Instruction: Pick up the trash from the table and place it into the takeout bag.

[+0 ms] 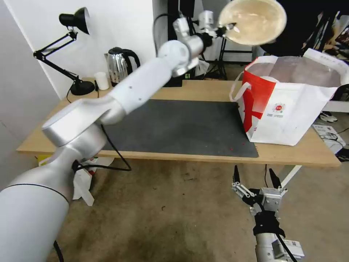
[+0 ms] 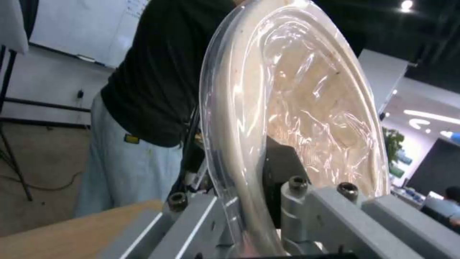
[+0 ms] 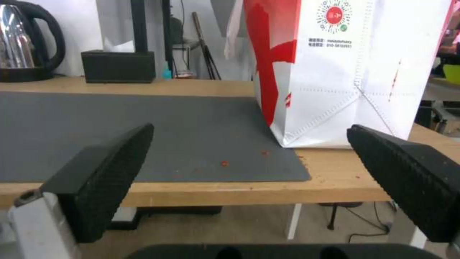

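A shallow beige pulp bowl (image 1: 252, 21) with a clear film over it (image 2: 307, 108) hangs tilted on edge, high above the table's far side. My left gripper (image 1: 227, 29) is shut on its rim (image 2: 249, 216). The bowl is up and to the left of the takeout bag's open top. The red-and-white takeout bag (image 1: 291, 105) stands on the right end of the table (image 1: 181, 158), partly on the dark grey mat (image 1: 181, 127). My right gripper (image 1: 258, 178) hangs open below the table's front edge, facing the bag (image 3: 345, 72), with nothing between its fingers (image 3: 110, 162).
A steel kettle (image 1: 118, 65), a small white cup (image 1: 101, 80) and a black desk lamp (image 1: 72, 47) stand at the table's back left. A black box (image 3: 118, 66) sits behind the mat. Red crumbs (image 1: 232, 148) lie near the mat's front right.
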Controlling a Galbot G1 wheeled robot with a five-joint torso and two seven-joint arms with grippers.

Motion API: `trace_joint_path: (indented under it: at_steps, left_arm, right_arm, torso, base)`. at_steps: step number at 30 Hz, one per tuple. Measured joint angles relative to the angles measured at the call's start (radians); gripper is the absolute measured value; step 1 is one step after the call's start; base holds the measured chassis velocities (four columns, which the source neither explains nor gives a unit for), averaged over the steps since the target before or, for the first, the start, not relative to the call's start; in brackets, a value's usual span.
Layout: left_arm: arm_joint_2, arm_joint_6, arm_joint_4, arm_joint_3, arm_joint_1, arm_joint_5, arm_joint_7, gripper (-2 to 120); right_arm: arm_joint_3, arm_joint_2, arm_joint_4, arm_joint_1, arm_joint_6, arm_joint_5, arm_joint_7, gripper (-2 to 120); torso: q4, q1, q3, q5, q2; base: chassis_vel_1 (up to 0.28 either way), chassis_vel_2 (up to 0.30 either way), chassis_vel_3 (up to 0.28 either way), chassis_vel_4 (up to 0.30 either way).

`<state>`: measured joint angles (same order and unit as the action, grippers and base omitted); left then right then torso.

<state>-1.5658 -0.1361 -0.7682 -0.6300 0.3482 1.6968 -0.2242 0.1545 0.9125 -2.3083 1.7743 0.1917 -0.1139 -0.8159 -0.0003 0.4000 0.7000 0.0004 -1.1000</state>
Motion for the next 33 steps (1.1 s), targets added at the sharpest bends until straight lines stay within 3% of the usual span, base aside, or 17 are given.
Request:
trace_joint_path:
  at_steps: [4,16,33]
  left_arm:
    - [-0.033,0.012,0.037,-0.039,0.014,-0.002,0.000,3]
    - [-0.032,0.017,0.037,-0.183,0.008,-0.004,-0.027,3]
    - [-0.029,0.011,0.070,-0.246,-0.022,-0.085,-0.031,3]
  right_arm:
    - [0.000,0.000,0.000,0.000,0.000,0.000,0.000,100]
    - [0.000,0.000,0.000,0.000,0.000,0.000,0.000,100]
    - [0.000,0.000,0.000,0.000,0.000,0.000,0.000,100]
  torso:
    - [0.0000,0.000,0.000,-0.0001,0.000]
    - [0.0005,0.000,0.000,-0.0004,0.000]
    - [0.0002,0.000,0.000,-0.0006,0.000]
  base:
    - [0.000,0.000,0.000,0.000]
    - [0.000,0.000,0.000,0.000]
    - [0.000,0.000,0.000,0.000]
